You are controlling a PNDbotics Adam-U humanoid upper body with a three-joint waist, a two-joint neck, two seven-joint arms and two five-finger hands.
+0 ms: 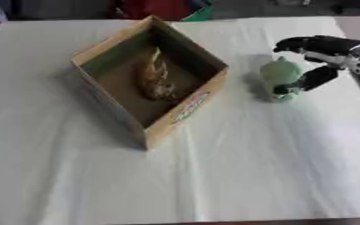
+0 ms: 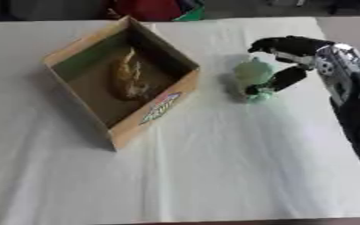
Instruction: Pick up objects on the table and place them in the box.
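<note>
Bare white table (image 1: 214, 184), box (image 1: 185, 113), right hand (image 2: 294, 59) at green figure (image 1: 280, 78).

Tan cardboard box (image 1: 110, 48) with red, white and green printed label on its outer wall, brown-golden object (image 1: 154, 74) inside; beside box, pale green rounded figure (image 1: 279, 78); black-and-silver right hand (image 1: 325, 57); white tablecloth (image 1: 252, 167) beneath

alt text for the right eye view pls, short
The right robot hand reaches in from the right around a small pale green object standing on the white table, fingers above it and thumb at its side. To its left, an open cardboard box holds a brownish object.
</note>
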